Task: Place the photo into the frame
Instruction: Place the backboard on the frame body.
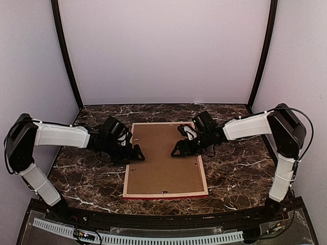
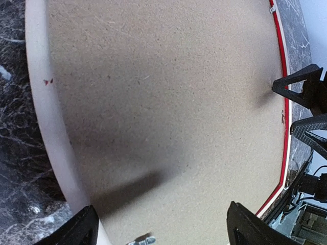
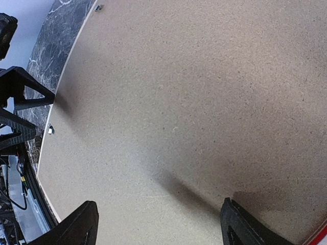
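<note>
The frame [image 1: 164, 159] lies back-up on the counter [image 1: 230, 173] beneath both tools: brown backing board [image 1: 163, 153], pale rim, red edge. The left tool [image 1: 134, 153] and right tool [image 1: 179, 149] are spread wide, gripping nothing. The wrist views show small metal tabs [image 3: 50, 130] more clearly; only the top view shows the whole frame.

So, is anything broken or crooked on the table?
Nothing much stands out. The frame lies flat, back side up, roughly square to the table, with its brown backing board in place. The only oddity is a tiny red mark on the frame's pale edge, seen by the left wrist camera.
</note>
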You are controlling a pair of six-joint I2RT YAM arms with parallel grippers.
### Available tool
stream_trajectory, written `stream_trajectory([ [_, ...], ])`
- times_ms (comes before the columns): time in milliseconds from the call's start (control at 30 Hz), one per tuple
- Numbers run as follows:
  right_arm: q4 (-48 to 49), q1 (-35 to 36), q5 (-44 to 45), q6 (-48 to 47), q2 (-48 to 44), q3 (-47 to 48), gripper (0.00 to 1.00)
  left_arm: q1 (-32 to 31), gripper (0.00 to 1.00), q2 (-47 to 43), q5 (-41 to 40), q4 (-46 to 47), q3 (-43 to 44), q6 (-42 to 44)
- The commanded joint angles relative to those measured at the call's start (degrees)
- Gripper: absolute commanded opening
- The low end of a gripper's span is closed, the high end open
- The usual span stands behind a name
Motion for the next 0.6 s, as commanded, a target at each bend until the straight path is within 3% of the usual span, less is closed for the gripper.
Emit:
stream_trajectory([
  [0,-3.90,-0.68,2.37,-0.23,0.25,-1.86,0.84,-0.25,0.90,-2.58,-2.74,-3.65,1.59,1.86],
  [567,-5.20,-0.72,2.41,-0.23,-2.44,-1.06,0.84,-0.33,0.90,1.82,-0.07,-1.39,2.53,2.74],
])
